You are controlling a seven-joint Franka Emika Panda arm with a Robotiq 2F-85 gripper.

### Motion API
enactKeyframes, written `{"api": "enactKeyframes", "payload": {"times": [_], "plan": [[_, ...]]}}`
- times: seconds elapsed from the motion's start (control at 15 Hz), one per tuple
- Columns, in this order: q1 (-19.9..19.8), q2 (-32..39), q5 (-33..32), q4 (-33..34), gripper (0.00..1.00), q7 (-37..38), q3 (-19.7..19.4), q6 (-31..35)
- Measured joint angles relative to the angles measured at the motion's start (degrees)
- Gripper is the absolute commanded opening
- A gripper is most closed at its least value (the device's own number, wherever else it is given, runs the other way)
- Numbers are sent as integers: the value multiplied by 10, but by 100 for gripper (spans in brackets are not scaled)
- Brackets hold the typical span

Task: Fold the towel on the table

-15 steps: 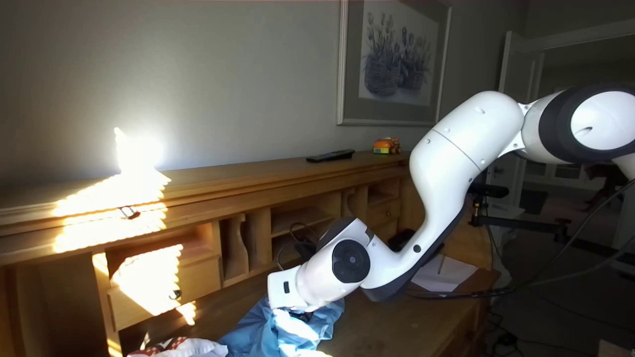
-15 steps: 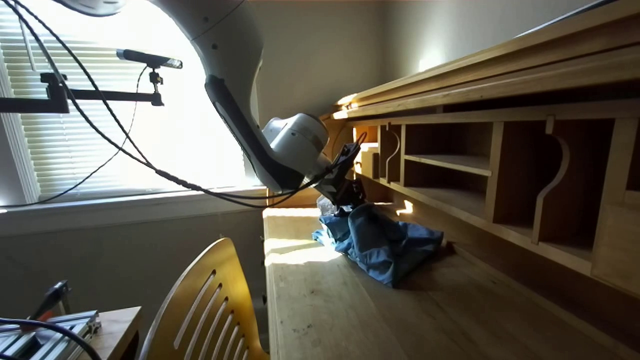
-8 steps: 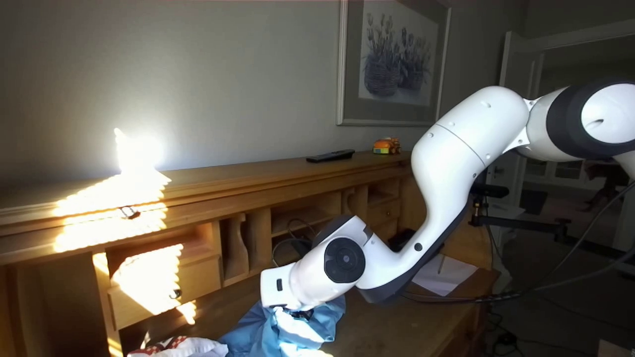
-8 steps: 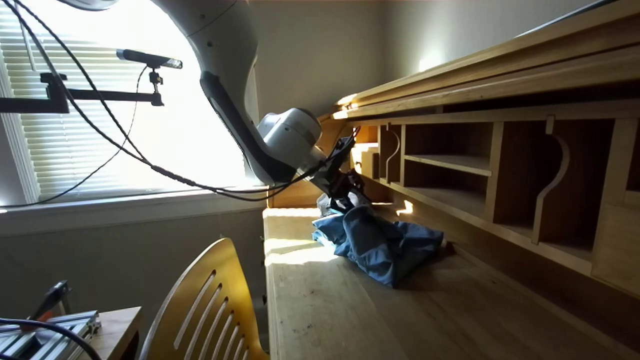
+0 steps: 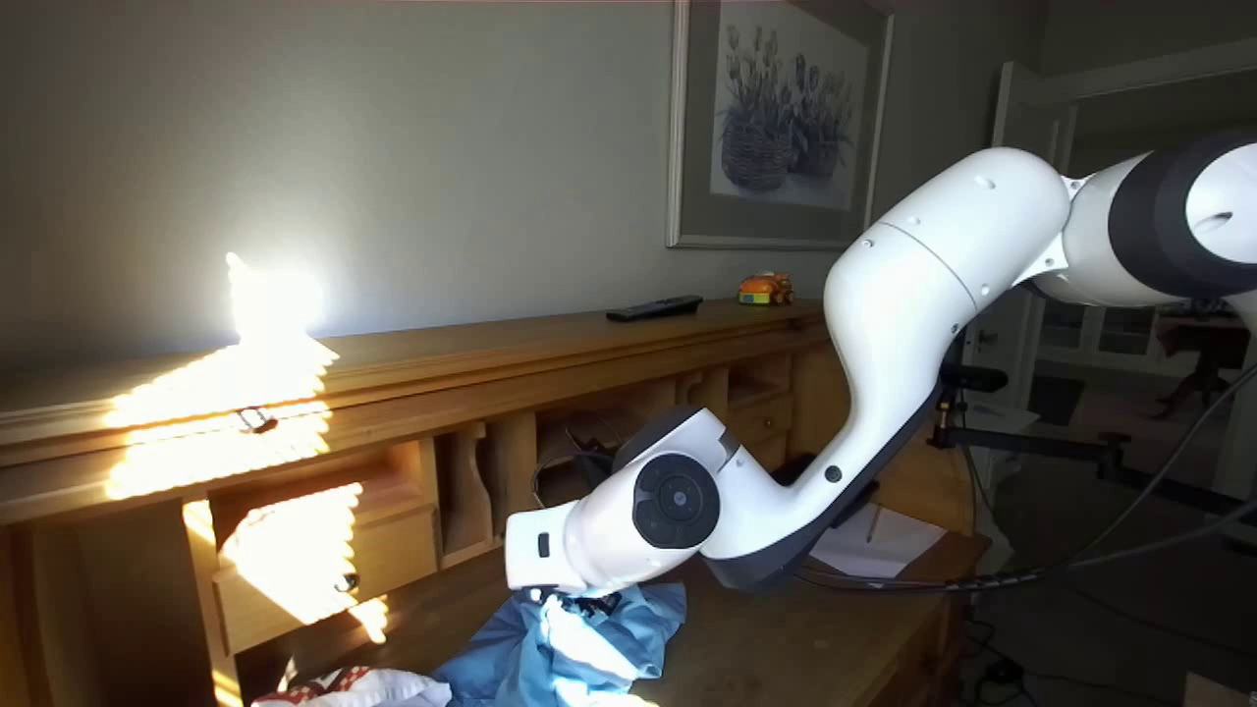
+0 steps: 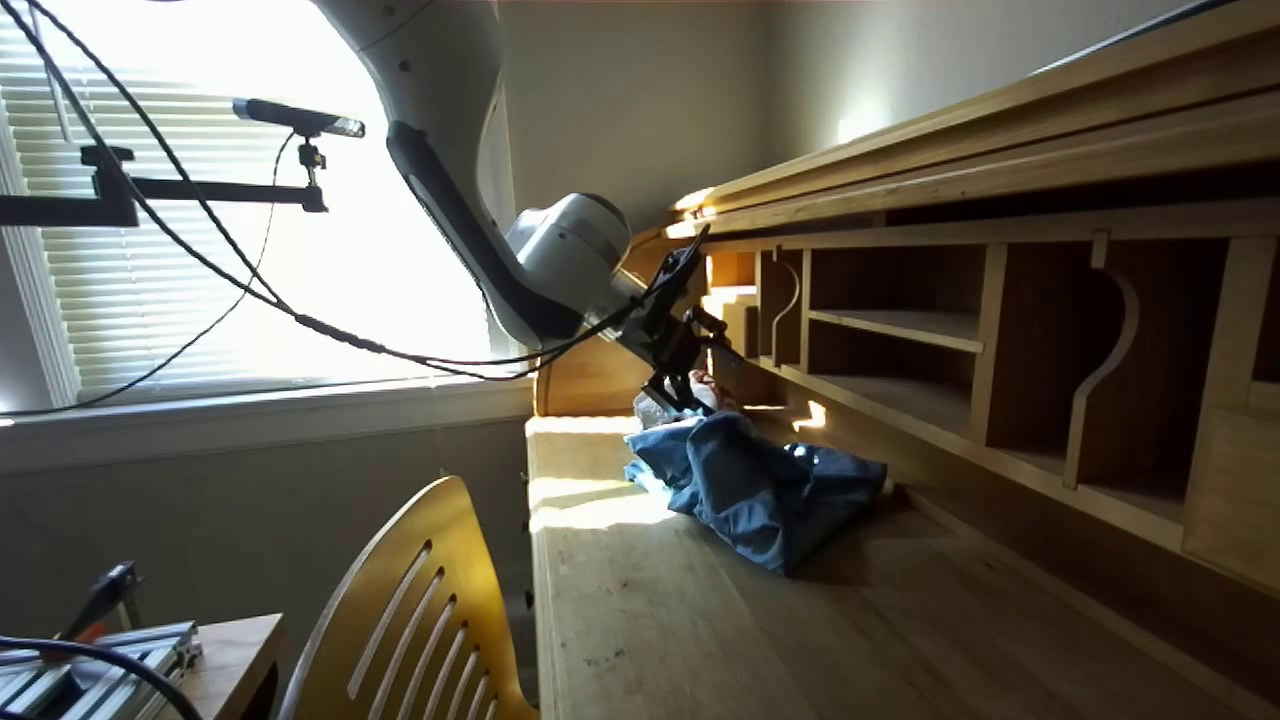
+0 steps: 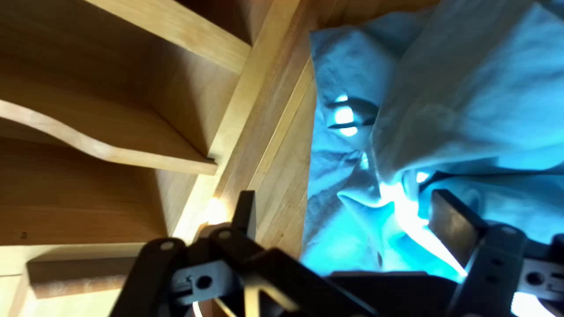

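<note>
The towel lies in a crumpled heap on the far part of the desk, just left of the shelves in an exterior view. The gripper stands over it, spread wide and holding nothing; whether a fingertip touches cloth I cannot tell. No neat fold shows, and the likeliest failure, I judge, is a poor grasp. In the wrist view the left finger is over bare wood beyond the towel's edge, while the right finger is over raised folds. Closing here would probably sweep that edge inward and bunch it, or catch several layers together, so that a lift drags the whole heap instead of one flap. The bright patch washes out some creases and may hide where a single layer ends. A shift to the left in that view could knock the curved divider, which looks near, though depth is hard to judge. In an exterior view the red-and-white bundle, just left of the towel, might be pulled along or get in the way of a fold, and the cables hang slack enough to snag on a wide swing.
</note>
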Motion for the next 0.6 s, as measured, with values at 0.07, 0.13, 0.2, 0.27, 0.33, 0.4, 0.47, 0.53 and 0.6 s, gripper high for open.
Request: {"api": "enactKeyframes", "payload": {"times": [0.07,0.13,0.2,0.27,0.33,0.4,0.47,0.53,0.6], "plan": [[2,-7,0,-1,100,0,3,-3],[3,-15,0,-4,100,0,6,-6],[3,-23,3,-10,100,0,10,-9],[3,-33,14,-18,100,-4,15,-11],[2,-43,38,-28,100,-13,22,-12],[0,-55,78,-42,100,-31,32,-12],[-4,-67,124,-60,100,-53,46,-12],[-9,-80,169,-79,100,-74,63,-12],[-16,-93,214,-99,100,-92,83,-12]]}}
